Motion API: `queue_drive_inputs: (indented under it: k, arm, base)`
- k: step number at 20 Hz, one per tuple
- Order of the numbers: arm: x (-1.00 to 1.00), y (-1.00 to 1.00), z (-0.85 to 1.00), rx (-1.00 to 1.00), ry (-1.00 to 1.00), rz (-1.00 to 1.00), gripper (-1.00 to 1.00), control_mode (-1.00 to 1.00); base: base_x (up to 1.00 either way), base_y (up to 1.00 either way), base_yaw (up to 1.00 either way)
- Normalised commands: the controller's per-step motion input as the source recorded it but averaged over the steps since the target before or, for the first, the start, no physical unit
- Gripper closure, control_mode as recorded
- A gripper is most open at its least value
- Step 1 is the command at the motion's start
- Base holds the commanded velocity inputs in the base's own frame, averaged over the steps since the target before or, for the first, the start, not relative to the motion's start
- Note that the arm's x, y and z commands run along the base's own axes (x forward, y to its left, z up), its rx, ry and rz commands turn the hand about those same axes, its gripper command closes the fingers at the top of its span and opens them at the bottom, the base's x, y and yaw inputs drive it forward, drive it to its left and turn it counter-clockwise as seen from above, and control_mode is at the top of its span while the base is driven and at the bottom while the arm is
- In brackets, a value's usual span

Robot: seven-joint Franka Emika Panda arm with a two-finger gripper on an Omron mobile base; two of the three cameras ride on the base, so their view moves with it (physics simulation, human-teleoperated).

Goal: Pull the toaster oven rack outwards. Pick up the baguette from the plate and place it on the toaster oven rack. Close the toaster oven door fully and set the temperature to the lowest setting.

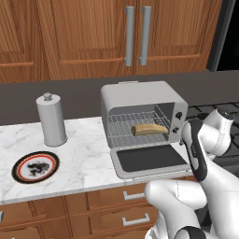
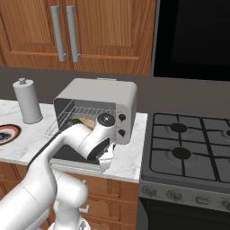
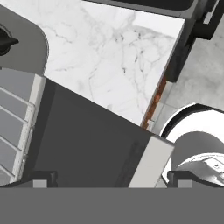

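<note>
Marble-white surface (image 1: 84,163) carried everything you needed here. From the left base view you got the toaster oven (image 1: 142,112) with its toaster oven door (image 1: 149,159) dropped flat toward you, dark glass up, and the toaster oven rack (image 1: 135,128) inside with the baguette (image 1: 149,129) lying on it, right of centre. That view also gave you the plate (image 1: 35,166) bare at the near left of the surface, and a grey canister (image 1: 51,120) behind it, well apart from the oven.

The right base view gave you these too: the stovetop (image 2: 188,150) just right of the surface, and the two dark knobs (image 2: 121,125) on the oven's right front. There the arm crossed in front of the oven mouth, hiding most of the baguette, and the end effector (image 2: 106,158) hung low at the door's near right corner.

The hand view looked down on the door glass (image 3: 87,144), its pale edge strip, and a knob at the left edge. Fingertips (image 3: 41,179) stood wide apart at the bottom, nothing between them. The baguette sat up and back inside the cavity, apart from the end effector; the door lay just beneath it.
</note>
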Motion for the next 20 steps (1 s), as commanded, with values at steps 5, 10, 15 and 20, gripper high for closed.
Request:
queue_drive_inputs:
  k: [5,10,15,20]
  arm:
    - [0.37,0.0,-0.06,0.0,0.0,0.0,-1.0,-1.0]
    - [0.5,0.0,-0.09,0.0,0.0,0.0,-1.0,-1.0]
    - [0.61,0.0,-0.09,0.0,0.0,0.0,-1.0,-1.0]
    - [0.6,0.0,-0.09,0.0,0.0,0.0,-1.0,-1.0]
  base:
    - [0.0,0.0,0.0]
    - [0.0,0.0,0.0]
    - [0.0,0.0,0.0]
    - [0.0,0.0,0.0]
